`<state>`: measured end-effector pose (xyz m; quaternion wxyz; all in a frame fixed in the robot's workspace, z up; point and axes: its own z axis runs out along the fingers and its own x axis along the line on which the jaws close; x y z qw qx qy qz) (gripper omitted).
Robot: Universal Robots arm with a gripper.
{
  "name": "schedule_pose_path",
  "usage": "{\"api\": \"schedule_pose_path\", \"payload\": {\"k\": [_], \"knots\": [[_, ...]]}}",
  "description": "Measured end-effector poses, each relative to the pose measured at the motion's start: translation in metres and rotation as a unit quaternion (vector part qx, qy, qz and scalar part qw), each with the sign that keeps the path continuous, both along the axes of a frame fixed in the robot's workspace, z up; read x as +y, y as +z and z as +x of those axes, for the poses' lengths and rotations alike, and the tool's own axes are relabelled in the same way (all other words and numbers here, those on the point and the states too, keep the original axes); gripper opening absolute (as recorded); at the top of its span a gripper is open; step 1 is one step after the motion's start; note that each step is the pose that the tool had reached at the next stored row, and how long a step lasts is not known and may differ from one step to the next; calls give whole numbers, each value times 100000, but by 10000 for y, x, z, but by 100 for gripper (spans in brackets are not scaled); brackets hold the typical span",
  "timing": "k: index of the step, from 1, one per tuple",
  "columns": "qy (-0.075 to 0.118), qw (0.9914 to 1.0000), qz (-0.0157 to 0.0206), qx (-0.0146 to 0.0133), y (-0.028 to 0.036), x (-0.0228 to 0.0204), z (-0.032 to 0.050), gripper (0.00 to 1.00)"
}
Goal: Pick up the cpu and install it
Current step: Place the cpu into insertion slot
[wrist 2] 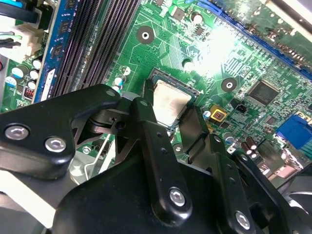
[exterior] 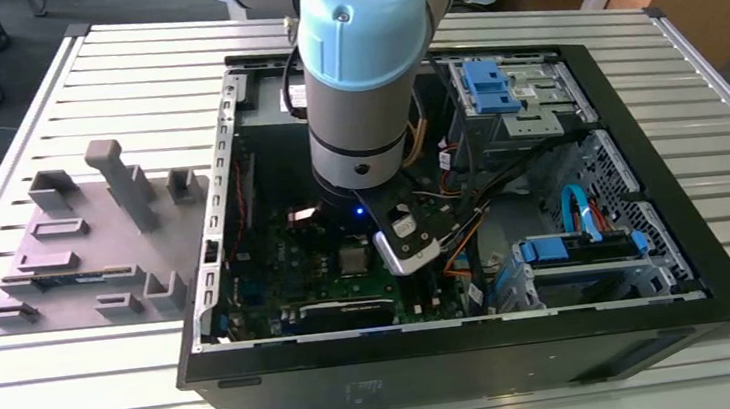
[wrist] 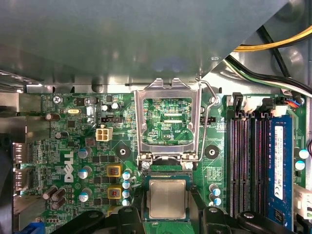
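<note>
The cpu [wrist: 167,199] sits low over the socket on the green motherboard [wrist: 83,146]. Its dull silver top faces up, and the hinged metal socket frame [wrist: 168,89] stands open just beside it. The gripper [wrist: 167,207] has its two black fingers [wrist: 196,202] part open, one beside each opposite edge of the cpu, so it does not yet have hold of the chip. Whether the chip is fully seated or a little above the contacts is hard to make out.

In the second wrist view the cpu [wrist 2: 169,103] shows between the fingers [wrist 2: 146,114]. The gripper [wrist 2: 170,111] body hides the socket's near side, and glare washes out part of the board beyond.

In the first wrist view a broad grey surface covers the far part of the board. The memory slots [wrist: 246,165] run alongside the socket.

In the exterior view the arm [exterior: 353,75] reaches down into the open computer case [exterior: 487,353] and leaves the socket in sight. A grey parts holder [exterior: 87,241] lies on the slatted table [exterior: 62,394] at the exterior view's left.
</note>
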<state>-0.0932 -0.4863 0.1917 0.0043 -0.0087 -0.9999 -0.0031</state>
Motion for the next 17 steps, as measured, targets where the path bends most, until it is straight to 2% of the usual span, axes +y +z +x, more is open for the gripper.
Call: {"api": "schedule_pose_path", "payload": {"k": [7,9,11,17], "knots": [[-1,100000,10,2,0,0,0,48],[1,100000,5,0,1,0,0,47],[3,100000,11,6,1,0,0,38],[-1,100000,33,1,0,0,-1,38]]}}
